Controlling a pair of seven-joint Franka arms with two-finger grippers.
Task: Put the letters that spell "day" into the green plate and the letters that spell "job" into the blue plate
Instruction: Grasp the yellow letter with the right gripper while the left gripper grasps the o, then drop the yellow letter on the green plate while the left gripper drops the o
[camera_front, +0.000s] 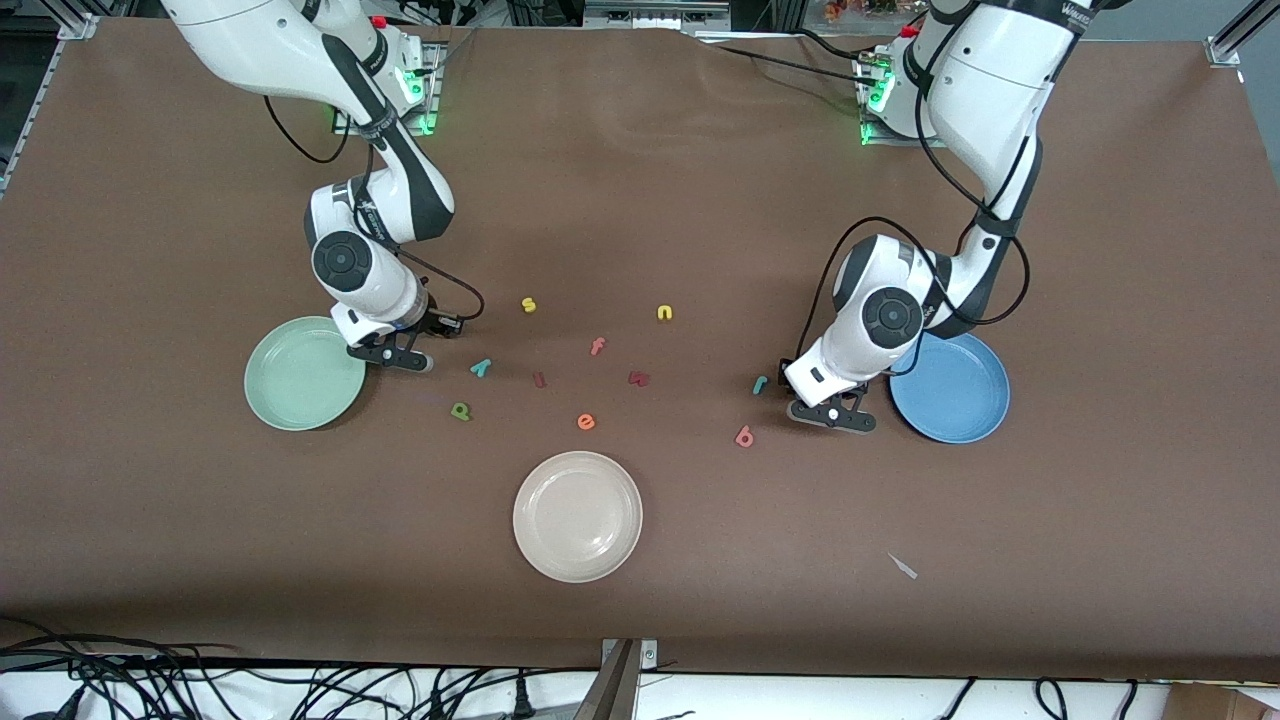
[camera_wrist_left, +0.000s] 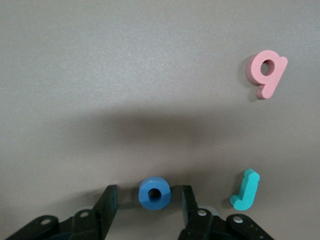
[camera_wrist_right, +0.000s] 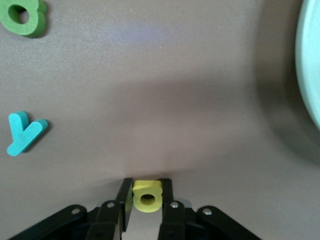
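Observation:
My right gripper (camera_front: 395, 357) (camera_wrist_right: 147, 184) is low at the table beside the green plate (camera_front: 304, 372) (camera_wrist_right: 311, 75), shut on the yellow round-bowled letter (camera_wrist_right: 147, 195), with both fingers touching it. The teal y (camera_front: 481, 367) (camera_wrist_right: 24, 132) and the green stemmed letter (camera_front: 460, 410) (camera_wrist_right: 22, 16) lie loose close by. My left gripper (camera_front: 832, 415) (camera_wrist_left: 148, 190) is down beside the blue plate (camera_front: 950, 388), open around the blue o (camera_wrist_left: 154, 192), with a gap on each side. The teal j (camera_front: 760, 384) (camera_wrist_left: 245, 190) and salmon b (camera_front: 744, 436) (camera_wrist_left: 266, 73) lie near it.
A cream-white plate (camera_front: 577, 515) sits nearer the camera at mid-table. Other letters are scattered between the arms: yellow s (camera_front: 529, 305), yellow n (camera_front: 665, 313), pink f (camera_front: 597, 346), orange e (camera_front: 586, 422) and two dark red ones (camera_front: 639, 378). A small grey scrap (camera_front: 903, 566) lies apart.

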